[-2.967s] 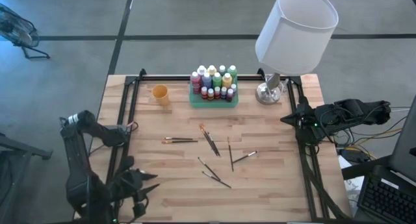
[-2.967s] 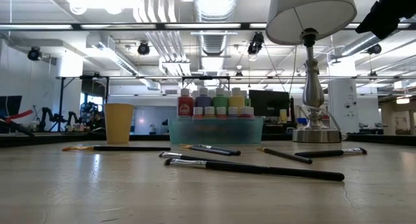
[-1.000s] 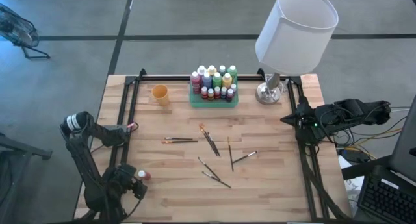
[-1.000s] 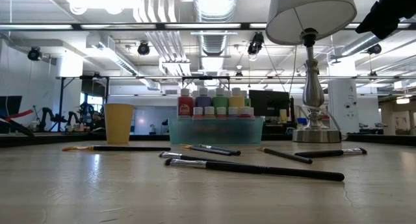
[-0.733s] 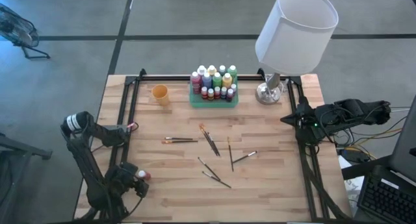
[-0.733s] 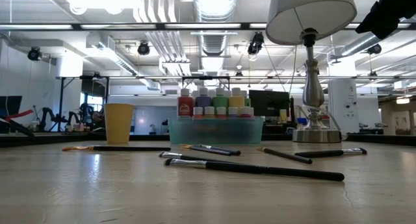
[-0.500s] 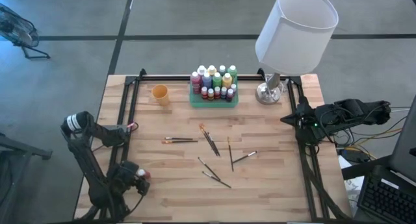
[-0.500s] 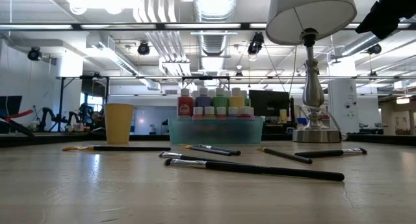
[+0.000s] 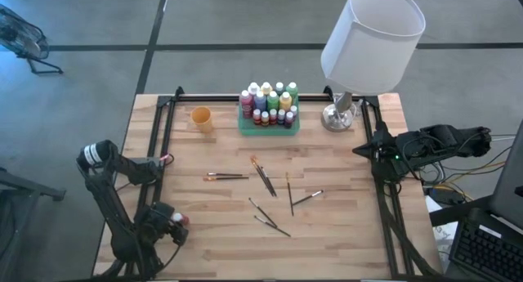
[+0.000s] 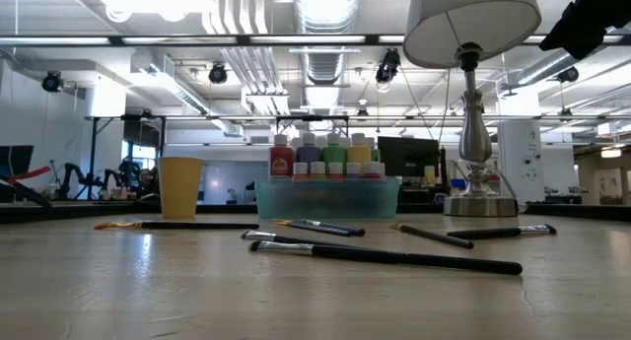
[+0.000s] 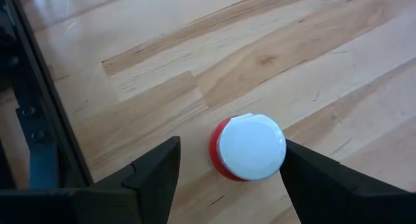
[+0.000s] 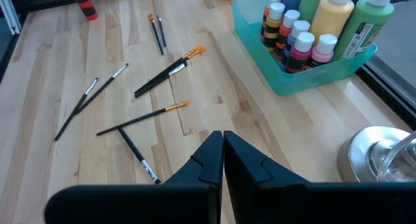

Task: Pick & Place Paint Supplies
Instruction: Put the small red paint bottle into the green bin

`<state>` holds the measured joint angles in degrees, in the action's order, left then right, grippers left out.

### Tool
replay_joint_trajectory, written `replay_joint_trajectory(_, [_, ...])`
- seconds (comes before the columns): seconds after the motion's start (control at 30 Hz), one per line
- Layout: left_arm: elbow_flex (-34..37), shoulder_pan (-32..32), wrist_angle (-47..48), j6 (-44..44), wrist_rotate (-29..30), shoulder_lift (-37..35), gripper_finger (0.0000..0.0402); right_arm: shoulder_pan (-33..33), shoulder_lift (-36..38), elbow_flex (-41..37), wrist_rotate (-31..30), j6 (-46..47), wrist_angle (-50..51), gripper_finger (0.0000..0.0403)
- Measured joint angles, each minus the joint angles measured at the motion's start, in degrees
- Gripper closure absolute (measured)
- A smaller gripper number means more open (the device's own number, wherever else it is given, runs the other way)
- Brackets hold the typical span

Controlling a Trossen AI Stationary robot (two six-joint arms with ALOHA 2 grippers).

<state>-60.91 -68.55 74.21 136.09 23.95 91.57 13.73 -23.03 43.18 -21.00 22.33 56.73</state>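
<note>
- My left gripper [image 11: 224, 169] at lower left of the high view, fingers spread either side of an upright red paint bottle [image 11: 247, 148], not pinching it.
- Right gripper [image 12: 223, 160] pressed together, parked at right edge.
- Paintbrushes [image 9: 263, 177] scattered mid-table; remaining bottles [image 9: 268, 104] in green tray [image 9: 269, 128], top centre.

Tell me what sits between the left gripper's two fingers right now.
A red paint bottle with a white cap stands between the open left gripper fingers, seen in the left wrist view.

The paint bottle [image 11: 247, 148] is red with a white cap. The tray [image 12: 296, 79] is teal, the cup [image 9: 201, 118] orange, the table [image 9: 343, 233] pale wood.
</note>
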Motion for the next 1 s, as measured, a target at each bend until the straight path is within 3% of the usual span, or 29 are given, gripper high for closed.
replay_joint_trajectory(0.27, [-0.19,0.55,0.86,-0.11,3.09,0.0,0.0145,0.01,-0.01,0.0,0.01,0.0,-0.01,0.0394])
replay_joint_trajectory(1.0, [-0.65,0.98,1.71,-1.24,1.75,0.0,0.0159,-0.01,-0.01,0.0,0.01,0.0,-0.01,0.0394])
